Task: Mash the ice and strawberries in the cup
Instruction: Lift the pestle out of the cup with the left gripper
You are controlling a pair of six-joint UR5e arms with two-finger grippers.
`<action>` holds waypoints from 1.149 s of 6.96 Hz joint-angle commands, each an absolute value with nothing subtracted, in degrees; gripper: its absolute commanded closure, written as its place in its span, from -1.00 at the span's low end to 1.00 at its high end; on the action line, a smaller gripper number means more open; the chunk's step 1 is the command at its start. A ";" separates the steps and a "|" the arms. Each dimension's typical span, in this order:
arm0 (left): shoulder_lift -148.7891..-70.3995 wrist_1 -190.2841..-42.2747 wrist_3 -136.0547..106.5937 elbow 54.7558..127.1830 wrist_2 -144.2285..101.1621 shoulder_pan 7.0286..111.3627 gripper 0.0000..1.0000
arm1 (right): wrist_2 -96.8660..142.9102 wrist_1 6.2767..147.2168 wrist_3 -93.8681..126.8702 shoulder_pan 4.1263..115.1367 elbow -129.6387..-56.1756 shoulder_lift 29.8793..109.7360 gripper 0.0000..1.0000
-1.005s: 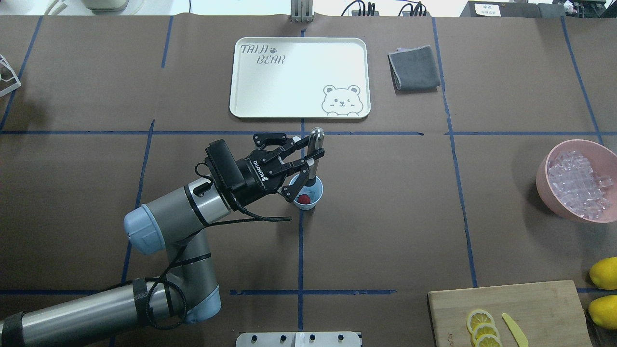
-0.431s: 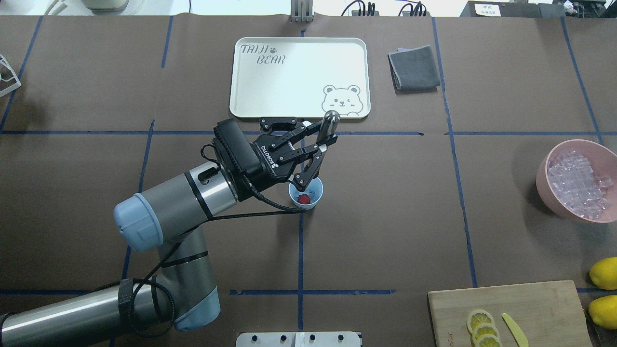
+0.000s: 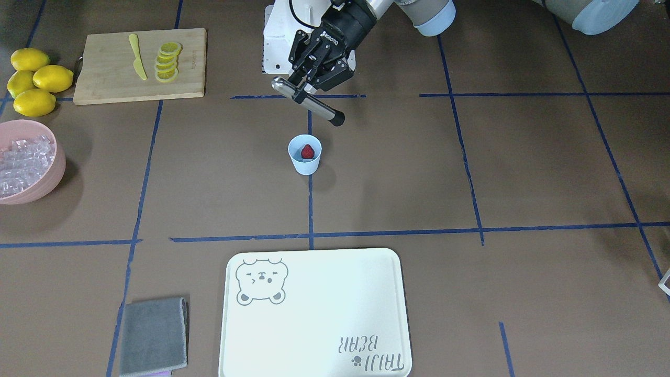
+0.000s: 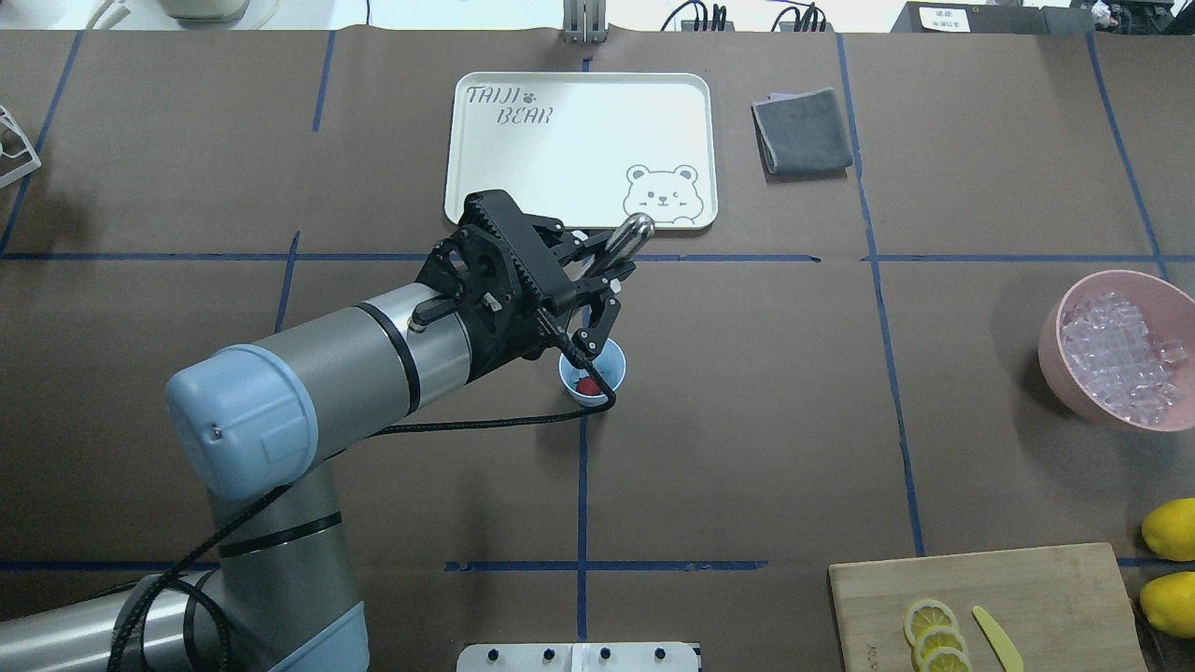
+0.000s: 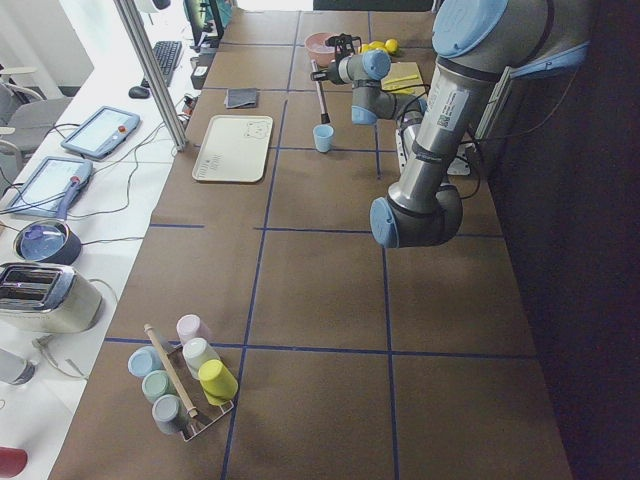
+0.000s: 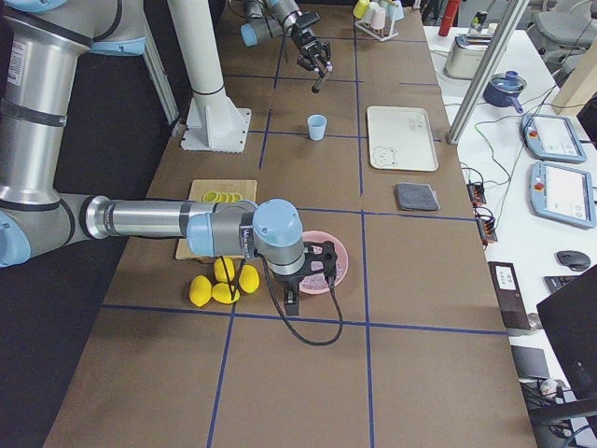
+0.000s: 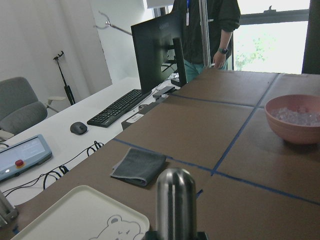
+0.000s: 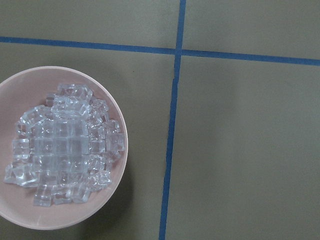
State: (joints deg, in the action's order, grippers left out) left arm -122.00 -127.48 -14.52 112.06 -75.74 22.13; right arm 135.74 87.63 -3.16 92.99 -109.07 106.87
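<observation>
Where cable (image 4: 485, 422) crosses cup (image 4: 617, 366), strawberry (image 4: 586, 385) partly hidden

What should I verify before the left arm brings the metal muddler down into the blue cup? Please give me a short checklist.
1. Grip: the left gripper is shut on the muddler: ok.
2. Muddler upright: it hangs tilted above the cup: not ok.
3. Cup standing upright on the table: ok.
4. Strawberry inside the cup: ok.
5. Ice inside the cup: none shows there; the cubes lie in the pink bowl: not ok.
6. Right gripper open or shut: open.
</observation>
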 commanded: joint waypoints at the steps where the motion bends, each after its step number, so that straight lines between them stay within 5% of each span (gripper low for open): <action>1: -119.03 -119.10 -14.07 113.64 -75.76 22.76 1.00 | 135.79 87.63 -3.16 92.99 -109.07 106.88 -0.99; 8: -98.48 -101.96 -6.50 111.46 -106.38 59.71 0.98 | 135.79 87.63 -3.43 92.99 -108.98 106.96 -0.99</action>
